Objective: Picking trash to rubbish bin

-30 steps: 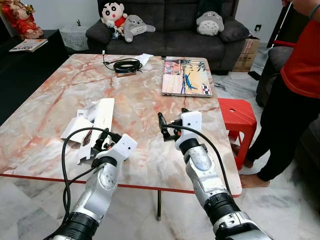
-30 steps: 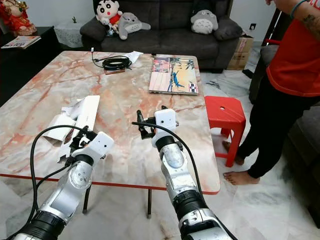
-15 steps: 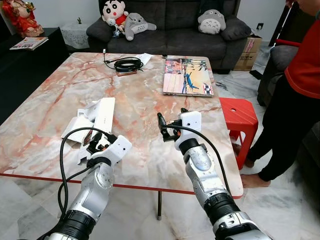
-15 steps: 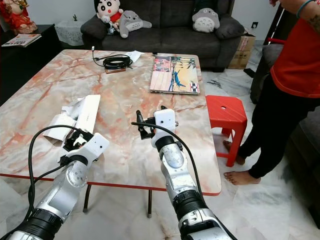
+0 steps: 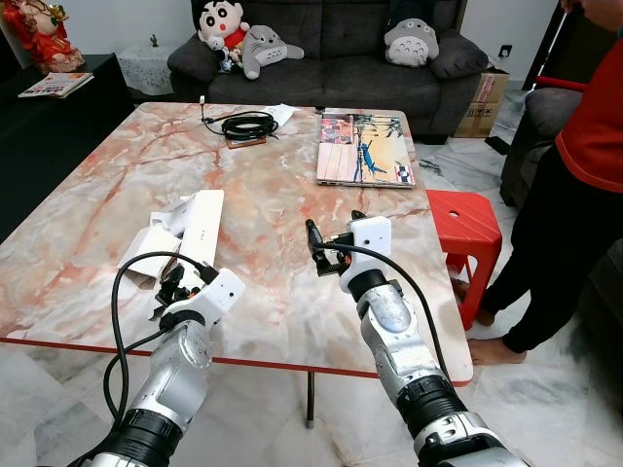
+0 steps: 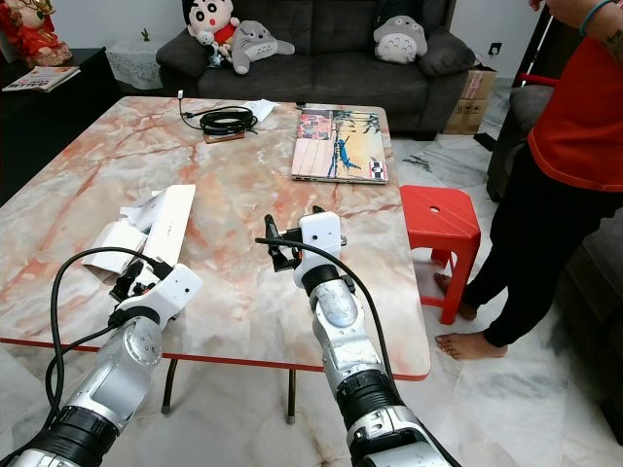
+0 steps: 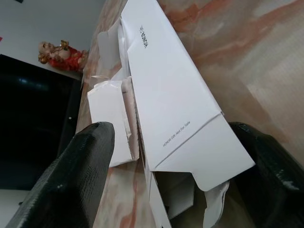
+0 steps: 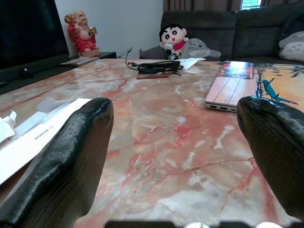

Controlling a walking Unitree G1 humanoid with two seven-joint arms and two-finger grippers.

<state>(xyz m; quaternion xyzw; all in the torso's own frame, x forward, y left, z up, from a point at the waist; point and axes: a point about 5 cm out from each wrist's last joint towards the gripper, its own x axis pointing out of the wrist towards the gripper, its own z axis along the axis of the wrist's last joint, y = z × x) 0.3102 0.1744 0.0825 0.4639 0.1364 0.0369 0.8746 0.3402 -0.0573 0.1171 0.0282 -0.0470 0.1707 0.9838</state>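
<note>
My left pincer (image 5: 175, 289) gapes at the white carton (image 7: 171, 109); I'd straddle its edge, probably thin. Right pincer (image 5: 321, 249) released, idle.

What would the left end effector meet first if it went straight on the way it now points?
Most likely the white flattened carton: it lies directly ahead of the open left end effector, between its fingers.

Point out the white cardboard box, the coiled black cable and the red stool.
white cardboard box (image 5: 200, 223), left eye view, its long flat top.
coiled black cable (image 5: 247, 125), left eye view, on the coil.
red stool (image 6: 441, 208), right eye view, its seat.
</note>
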